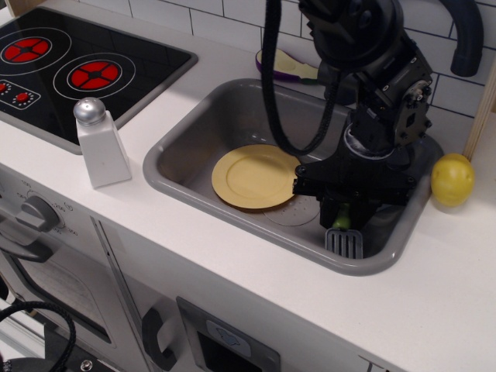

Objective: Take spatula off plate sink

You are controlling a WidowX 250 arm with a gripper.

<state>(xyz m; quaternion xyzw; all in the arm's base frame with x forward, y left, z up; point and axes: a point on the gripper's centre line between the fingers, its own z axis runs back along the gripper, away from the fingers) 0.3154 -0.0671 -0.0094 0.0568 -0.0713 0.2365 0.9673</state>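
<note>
The mustard-yellow plate [255, 176] lies bare on the left part of the grey sink [201, 124]. My gripper [342, 218] hangs low over the sink's front right corner, shut on the green handle of the spatula [344, 238]. The slotted grey blade sits at the sink floor by the front wall, right of the plate and apart from it. The black faucet [467, 35] stands at the back right.
A white shaker [98, 143] stands on the counter left of the sink. A stove top [70, 66] is at the far left. A yellow lemon [452, 179] sits on the counter right of the sink. A purple-and-yellow object [285, 67] lies behind the sink.
</note>
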